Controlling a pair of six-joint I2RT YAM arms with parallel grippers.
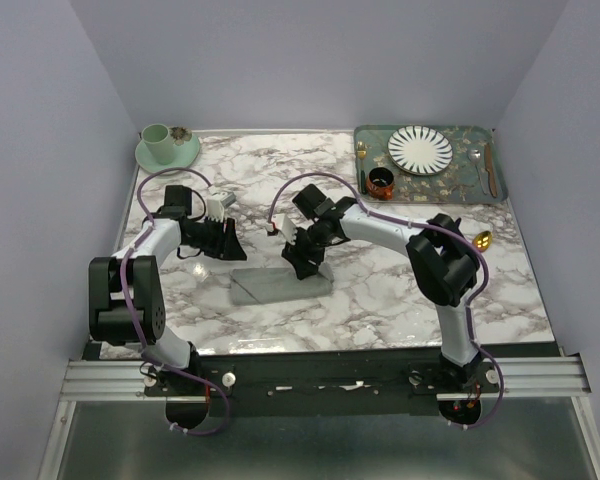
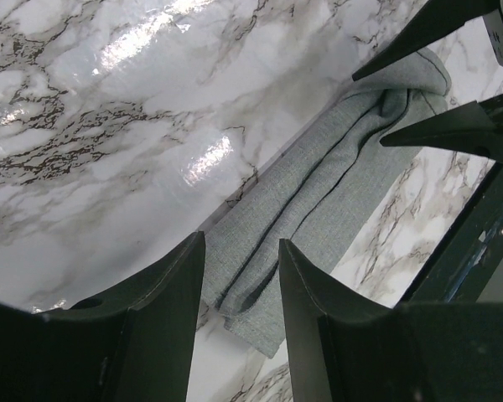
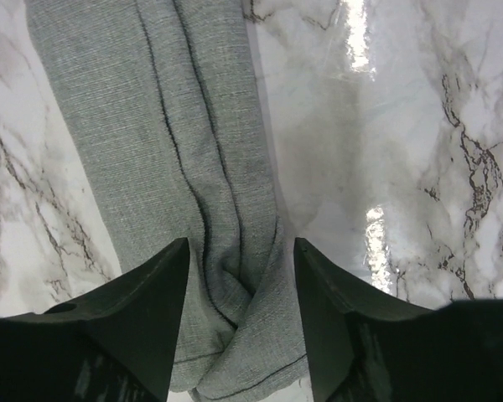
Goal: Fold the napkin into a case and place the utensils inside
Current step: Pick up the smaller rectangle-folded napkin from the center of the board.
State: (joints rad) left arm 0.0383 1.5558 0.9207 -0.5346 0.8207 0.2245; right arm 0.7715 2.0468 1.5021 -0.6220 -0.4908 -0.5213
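The grey napkin (image 1: 280,285) lies on the marble table as a narrow folded strip (image 2: 318,201), with long lengthwise folds and a bunched, twisted right end (image 3: 235,335). My left gripper (image 2: 241,251) hangs open over the strip's left end, and the cloth shows between its fingers, below them. At the bunched end my right gripper (image 3: 241,251) is open too, one finger over the cloth and the other just off its back edge; its fingertips (image 2: 453,130) also show in the left wrist view. A utensil with a gold spoon bowl (image 1: 483,240) lies beside the right arm's elbow, its handle hidden.
A green patterned tray (image 1: 370,135) at the back right holds a striped plate (image 1: 420,150), a small orange-and-black bowl (image 1: 382,181), a gold fork (image 1: 361,150) and more cutlery (image 1: 492,170). A green cup on a saucer (image 1: 160,143) stands at the back left.
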